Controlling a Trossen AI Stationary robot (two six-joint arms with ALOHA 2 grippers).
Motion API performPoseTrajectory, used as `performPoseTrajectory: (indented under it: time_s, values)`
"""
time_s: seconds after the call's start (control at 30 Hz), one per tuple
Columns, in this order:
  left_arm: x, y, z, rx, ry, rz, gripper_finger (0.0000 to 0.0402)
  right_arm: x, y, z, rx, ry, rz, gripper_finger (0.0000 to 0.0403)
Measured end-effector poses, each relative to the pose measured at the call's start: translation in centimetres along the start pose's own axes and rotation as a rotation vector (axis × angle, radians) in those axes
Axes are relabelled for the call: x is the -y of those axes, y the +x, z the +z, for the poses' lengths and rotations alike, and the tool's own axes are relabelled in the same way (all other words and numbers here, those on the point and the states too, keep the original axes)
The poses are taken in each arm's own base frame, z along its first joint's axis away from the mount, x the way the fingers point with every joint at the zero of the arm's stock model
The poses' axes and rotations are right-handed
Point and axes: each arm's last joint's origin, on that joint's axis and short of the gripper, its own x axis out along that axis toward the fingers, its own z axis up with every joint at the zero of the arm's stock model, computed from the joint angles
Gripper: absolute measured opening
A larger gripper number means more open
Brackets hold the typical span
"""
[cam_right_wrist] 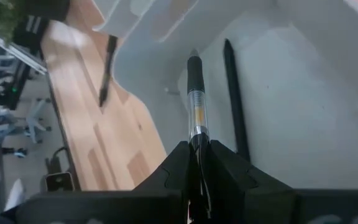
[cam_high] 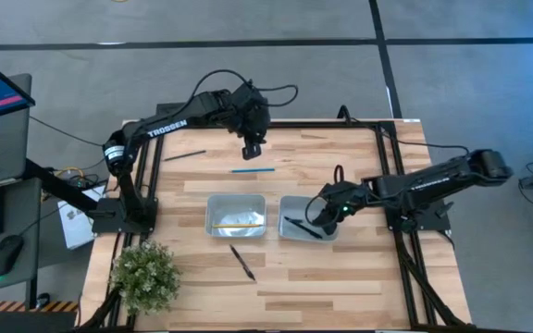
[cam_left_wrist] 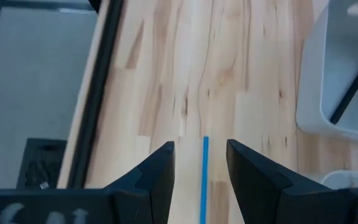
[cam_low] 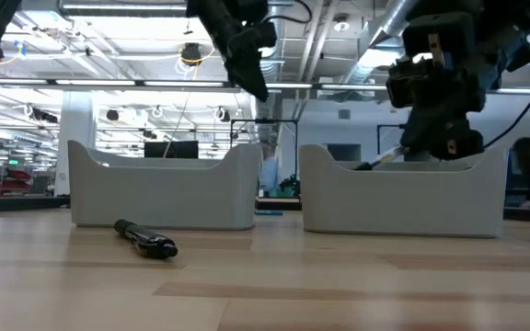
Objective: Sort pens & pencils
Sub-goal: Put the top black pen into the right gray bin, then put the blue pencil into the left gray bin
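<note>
My right gripper (cam_right_wrist: 197, 155) is shut on a black pen with a clear barrel (cam_right_wrist: 196, 102), over the right grey tray (cam_high: 290, 205). Another black pen (cam_right_wrist: 234, 99) lies on that tray's floor. My left gripper (cam_high: 251, 148) hangs open above the light blue pencil (cam_left_wrist: 205, 180), which lies flat on the table in line with the gap between the fingers, untouched. The left tray (cam_high: 220, 208) has a yellow pencil (cam_high: 234, 225) lying in it. A black pen (cam_low: 145, 239) lies on the table in front of the trays. A dark pencil (cam_high: 184, 154) lies at the far left. My right gripper pinches the pen's rear part (cam_right_wrist: 197, 138) between its two fingers. The pen runs straight on from the fingers. They slant down from the table's right side, and the pen's free end (cam_right_wrist: 193, 59) points down into the right tray.
A potted plant (cam_high: 144, 274) stands at the table's near left corner. A black frame (cam_high: 382, 139) runs along the table's edges. Bare wood lies between the trays and the near edge, apart from the loose pen.
</note>
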Motion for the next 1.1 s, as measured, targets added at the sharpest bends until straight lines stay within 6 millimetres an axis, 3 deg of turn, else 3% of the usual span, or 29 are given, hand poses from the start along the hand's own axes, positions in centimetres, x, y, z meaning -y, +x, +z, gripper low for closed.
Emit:
performPoseTrajectory:
  time_s: [0.2, 0.53, 0.9, 1.1]
  values:
    - [0.2, 1.6, -1.1, -0.034, -0.012, -0.013, 0.0138, 0.5, 1.0, 0.3, -0.049, 0.033, 0.011, 0.0068]
    - [0.1, 1.7, -1.0, -0.021, -0.012, -0.005, 0.0138, 0.6, 1.4, 0.4, -0.067, 0.04, 0.034, 0.0072]
    - [0.1, 1.7, -1.0, -0.022, -0.014, -0.003, 0.0138, 0.2, 1.4, 0.6, -0.048, 0.049, 0.071, 0.0158]
    - [0.2, 0.7, -1.0, -0.013, -0.029, 0.0, 0.0138, -0.6, -0.8, 1.3, 0.032, 0.036, 0.144, 0.0187]
